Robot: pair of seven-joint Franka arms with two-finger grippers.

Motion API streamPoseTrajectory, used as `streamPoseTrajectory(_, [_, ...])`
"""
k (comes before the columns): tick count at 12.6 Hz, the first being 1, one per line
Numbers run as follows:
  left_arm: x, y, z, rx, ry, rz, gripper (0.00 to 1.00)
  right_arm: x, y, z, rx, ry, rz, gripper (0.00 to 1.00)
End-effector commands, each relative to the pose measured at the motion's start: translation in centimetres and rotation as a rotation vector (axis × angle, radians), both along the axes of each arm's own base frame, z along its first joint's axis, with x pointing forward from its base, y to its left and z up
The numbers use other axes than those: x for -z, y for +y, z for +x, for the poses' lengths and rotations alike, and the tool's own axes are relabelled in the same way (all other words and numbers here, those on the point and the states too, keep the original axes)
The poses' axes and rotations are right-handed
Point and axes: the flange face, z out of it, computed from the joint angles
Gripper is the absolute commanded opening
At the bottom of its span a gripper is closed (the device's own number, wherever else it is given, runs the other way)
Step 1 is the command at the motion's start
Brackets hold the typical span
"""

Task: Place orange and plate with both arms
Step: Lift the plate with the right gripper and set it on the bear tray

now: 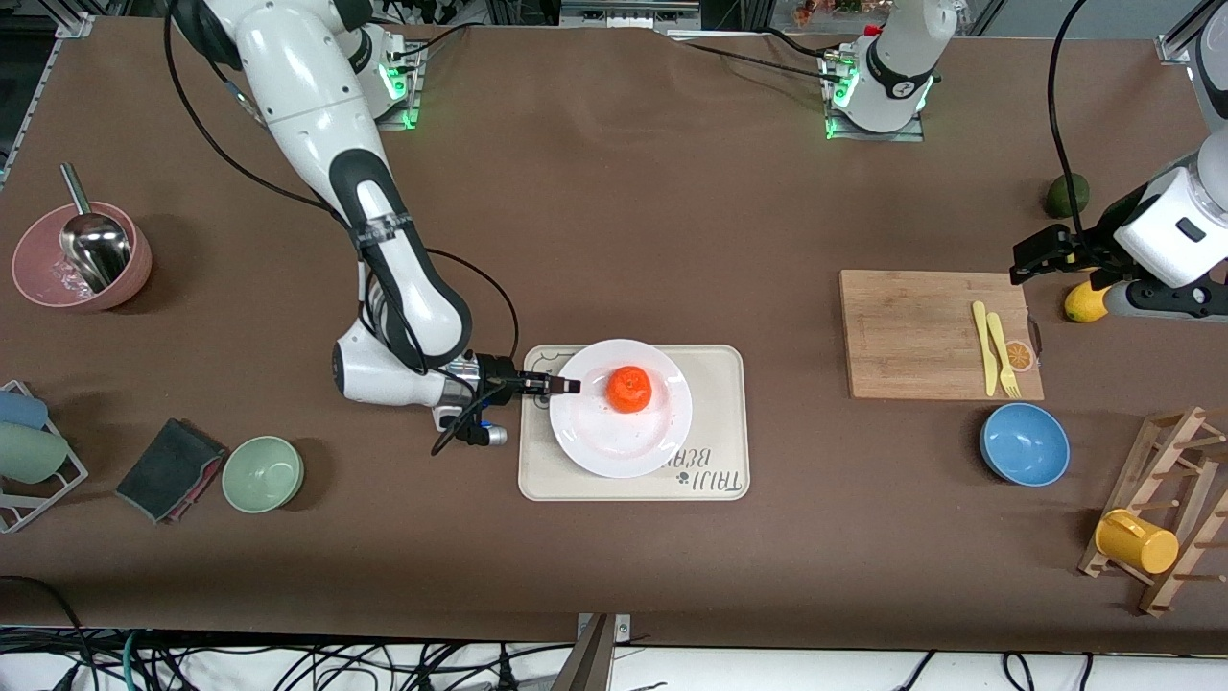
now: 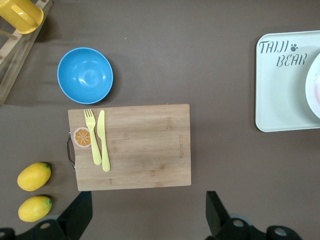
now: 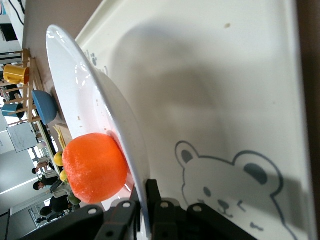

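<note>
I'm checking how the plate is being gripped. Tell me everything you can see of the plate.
The plate is round, glossy white, apparently ceramic, with a shallow raised rim and faint specks. It is held above the cream bear-print tray, covering the part toward the right arm's end. The orange rests on it, off-centre and farther from the front camera. The right hand is shut on its rim, one finger above and one below. It looks tilted.
</note>
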Motion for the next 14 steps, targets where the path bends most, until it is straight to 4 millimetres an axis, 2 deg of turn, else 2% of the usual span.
streamPoseTrajectory(1, [-0.2,0.1,-0.2,0.01,-0.008,-0.015,1.0,0.2,1.0,0.6,0.043,0.008,0.028,0.0])
streamPoseTrajectory(3, [-0.2,0.1,-0.2,0.009,-0.009,-0.015,1.0,0.8,2.9,0.1,0.084,-0.008,0.046,0.0])
streamPoseTrajectory(6, [-0.2,0.1,-0.2,0.009,-0.009,-0.015,1.0,1.9,2.7,-0.1,0.079,-0.005,0.035,0.0])
streamPoseTrajectory(9, [-0.2,0.1,-0.2,0.01,-0.009,-0.015,1.0,1.9,2.5,0.1,0.081,-0.008,0.033,0.01])
streamPoseTrajectory(10, [-0.2,0.1,-0.2,0.009,-0.009,-0.015,1.0,1.9,2.3,0.2,0.085,-0.011,0.03,0.52])
streamPoseTrajectory(11, [-0.2,0.1,-0.2,0.01,-0.008,-0.015,1.0,1.3,2.3,0.3,0.076,-0.022,0.025,1.0])
streamPoseTrajectory(14, [-0.2,0.0,-0.2,0.011,-0.008,-0.015,1.0,-0.5,1.6,1.0,-0.086,-0.127,-0.137,1.0])
